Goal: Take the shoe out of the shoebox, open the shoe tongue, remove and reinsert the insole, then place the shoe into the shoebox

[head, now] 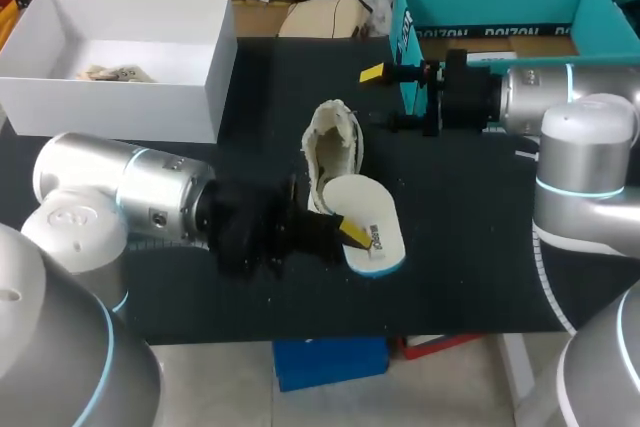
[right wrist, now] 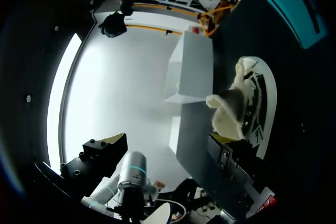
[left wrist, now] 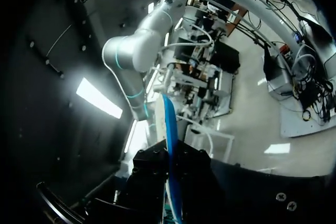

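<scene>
One cream shoe with a fleecy lining lies near the middle of the black table. From the right wrist we see it ahead of the fingers, its dark side showing. Its insole, white with a blue edge, is out of the shoe and is held up in the air, only seeming to overlap the shoe's nearer end from above. Our left gripper is closed on the insole's near edge, one yellow tip lying on top of it. In the left wrist view the insole runs edge-on between the fingers. Our right gripper hangs just beyond the shoe, its fingers spread wide and holding nothing. The white shoebox stands at the table's far left, well apart from the shoe. A teal box stands at the far right, behind the right gripper.
</scene>
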### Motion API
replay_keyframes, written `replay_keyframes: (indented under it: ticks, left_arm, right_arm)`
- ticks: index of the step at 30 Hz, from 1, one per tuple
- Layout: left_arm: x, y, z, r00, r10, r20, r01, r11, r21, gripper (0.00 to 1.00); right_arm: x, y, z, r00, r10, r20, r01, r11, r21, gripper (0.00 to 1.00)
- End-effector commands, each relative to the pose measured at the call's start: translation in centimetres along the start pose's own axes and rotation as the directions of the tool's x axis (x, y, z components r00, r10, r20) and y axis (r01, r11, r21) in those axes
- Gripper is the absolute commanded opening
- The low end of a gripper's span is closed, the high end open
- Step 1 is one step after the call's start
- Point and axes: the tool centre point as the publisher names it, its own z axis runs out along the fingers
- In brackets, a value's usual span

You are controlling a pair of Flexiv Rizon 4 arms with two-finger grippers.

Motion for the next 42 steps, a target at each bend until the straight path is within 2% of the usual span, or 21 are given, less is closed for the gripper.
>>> replay_keyframes:
  ticks: [1,2,3,6,15,20,26,34,42]
  left_arm:
    - [1.9,-1.3,1.4,0.986,0.164,-0.028,-0.164,0.986,-0.007,0.0]
    - [2.5,-1.4,1.5,0.978,0.202,-0.057,-0.203,0.979,-0.015,0.0]
    - [2.9,-1.6,1.7,0.962,0.269,-0.037,-0.268,0.963,0.026,0.0]
    - [4.1,-1.8,2.1,0.942,0.33,-0.066,-0.328,0.944,0.045,0.0]
    - [6.8,-0.9,1.9,0.891,0.421,-0.171,-0.417,0.907,0.06,0.0]
    - [8.6,0.4,1.2,0.883,0.434,-0.18,-0.43,0.901,0.061,0.0]
    - [10.2,1.8,-0.9,0.866,0.472,-0.165,-0.466,0.881,0.075,0.0]
    - [10.9,5.1,-3.6,0.856,0.478,-0.195,-0.476,0.877,0.062,0.0]
    - [10.0,8.4,-5.8,0.847,0.492,-0.202,-0.49,0.869,0.061,0.0]
  right_arm:
    - [0.0,-0.1,0.2,1.0,0.0,0.001,0.0,1.0,-0.004,1.0]
    - [0.0,-0.1,0.2,1.0,0.0,0.001,0.0,1.0,-0.004,1.0]
    - [0.0,-0.1,0.2,1.0,0.0,0.001,0.0,1.0,-0.004,1.0]
    - [0.0,-0.1,0.2,1.0,0.0,0.001,0.0,1.0,-0.004,1.0]
    - [0.0,-0.1,0.2,1.0,0.0,0.001,0.0,1.0,-0.004,1.0]
    - [0.0,-0.1,0.2,1.0,0.0,0.001,0.0,1.0,-0.004,1.0]
    - [0.0,-0.1,0.2,1.0,0.0,0.001,0.0,1.0,-0.004,1.0]
    - [0.0,-0.1,0.2,1.0,0.0,0.001,0.0,1.0,-0.004,1.0]
    - [0.0,-0.1,0.2,1.0,0.0,0.001,0.0,1.0,-0.004,1.0]
